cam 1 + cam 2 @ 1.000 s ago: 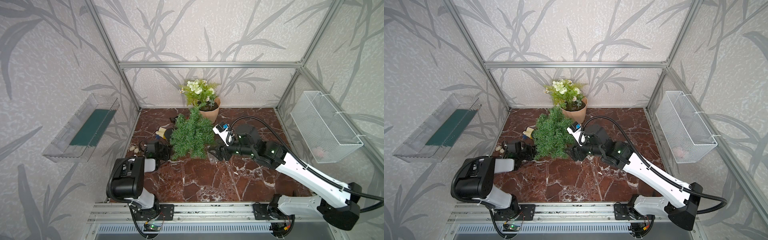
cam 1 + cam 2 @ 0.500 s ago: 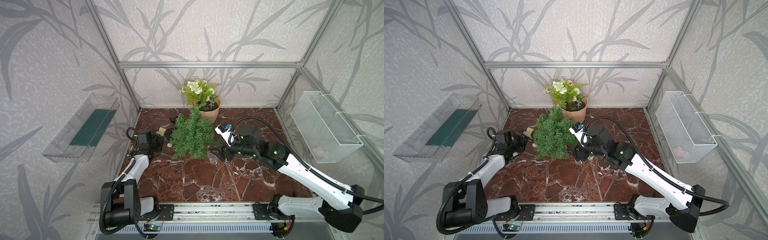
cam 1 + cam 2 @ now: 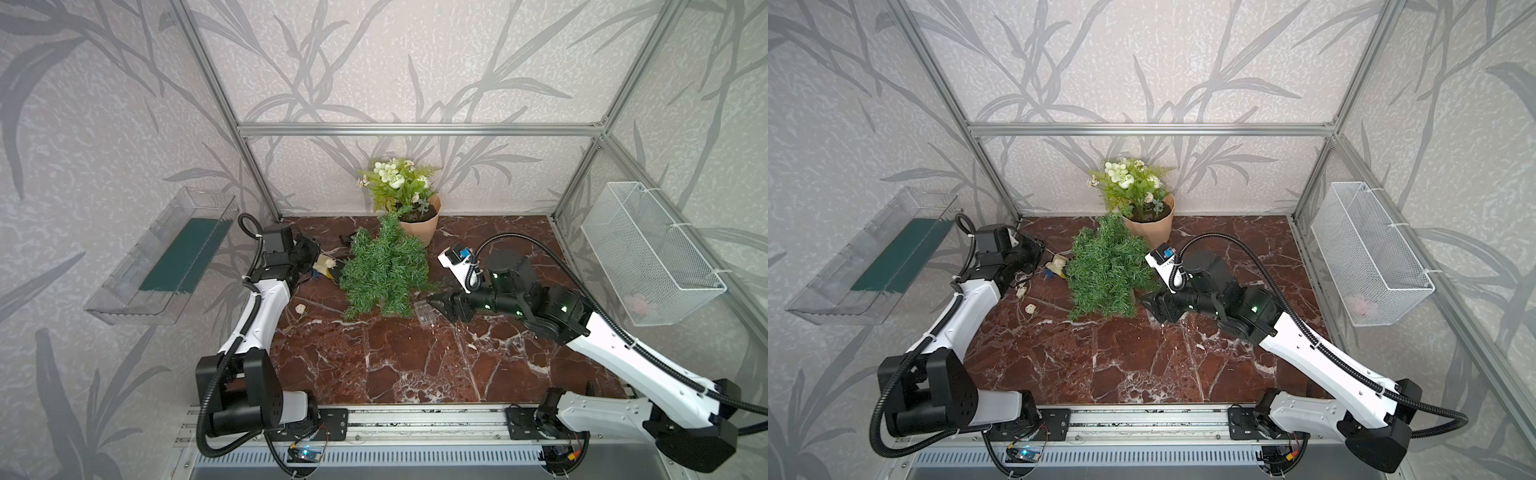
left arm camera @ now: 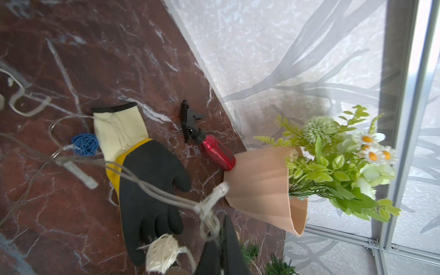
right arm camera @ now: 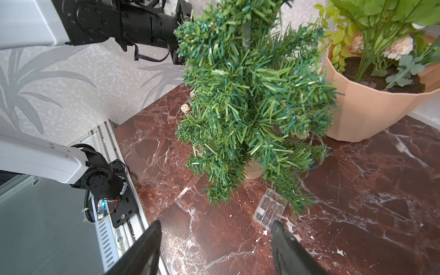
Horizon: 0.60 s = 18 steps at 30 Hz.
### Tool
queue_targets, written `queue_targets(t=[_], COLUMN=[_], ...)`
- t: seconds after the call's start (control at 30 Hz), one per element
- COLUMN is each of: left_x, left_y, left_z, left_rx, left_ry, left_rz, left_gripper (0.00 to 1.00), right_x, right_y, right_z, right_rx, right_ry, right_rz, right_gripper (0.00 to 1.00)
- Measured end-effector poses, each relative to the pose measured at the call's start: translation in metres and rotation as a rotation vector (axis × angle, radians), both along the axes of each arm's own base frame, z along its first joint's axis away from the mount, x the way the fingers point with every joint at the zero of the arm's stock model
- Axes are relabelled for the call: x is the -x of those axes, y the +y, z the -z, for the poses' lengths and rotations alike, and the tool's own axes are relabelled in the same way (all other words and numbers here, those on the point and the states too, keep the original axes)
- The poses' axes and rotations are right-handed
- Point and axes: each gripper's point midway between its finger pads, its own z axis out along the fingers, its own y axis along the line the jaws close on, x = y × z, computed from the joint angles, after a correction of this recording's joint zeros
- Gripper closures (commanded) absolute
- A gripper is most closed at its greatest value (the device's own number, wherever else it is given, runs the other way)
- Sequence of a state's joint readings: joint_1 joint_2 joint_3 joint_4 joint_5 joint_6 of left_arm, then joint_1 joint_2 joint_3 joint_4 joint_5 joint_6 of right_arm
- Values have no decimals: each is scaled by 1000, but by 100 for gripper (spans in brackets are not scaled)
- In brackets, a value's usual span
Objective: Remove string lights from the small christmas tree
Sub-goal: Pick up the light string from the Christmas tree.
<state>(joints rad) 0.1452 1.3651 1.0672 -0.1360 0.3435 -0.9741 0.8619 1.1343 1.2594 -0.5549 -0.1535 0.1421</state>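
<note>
Nearby, glove (image 4: 147, 176), red bottle (image 4: 214, 152), flowerpot (image 4: 259, 181) behind tree (image 3: 384, 270)

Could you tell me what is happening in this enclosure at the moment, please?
Two robot arms are taking string lights off a small Christmas tree. The left gripper is shut, apparently on the wire, beside the tree, where several balls already lie on the table near a glove. The right gripper is open, just short of the clear battery box at the tree's foot. Some wire remains among the lower branches.
</note>
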Motion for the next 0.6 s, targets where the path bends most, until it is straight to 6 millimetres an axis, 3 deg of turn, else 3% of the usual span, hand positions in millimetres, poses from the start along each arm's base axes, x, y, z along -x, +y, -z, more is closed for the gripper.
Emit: queue_targets(t=[0.23,0.4,0.6], left_x=[-25,-52,-65], left_y=[-10,-27,-64], left_z=[-43,-81,-137], left_rx=[-6,-1,-32], left_ry=[-140,-247,-375], left_rz=[83,177,296], left_gripper=[100,100,100], right_x=[-13,-37,-67], right_y=[-8,-7,10], right_z=[-6,-33,-58], right_rx=[-24,-77,-136], right_ry=[10,-9,-39], right_rz=[19,18,-39], right_gripper=[28,28,25])
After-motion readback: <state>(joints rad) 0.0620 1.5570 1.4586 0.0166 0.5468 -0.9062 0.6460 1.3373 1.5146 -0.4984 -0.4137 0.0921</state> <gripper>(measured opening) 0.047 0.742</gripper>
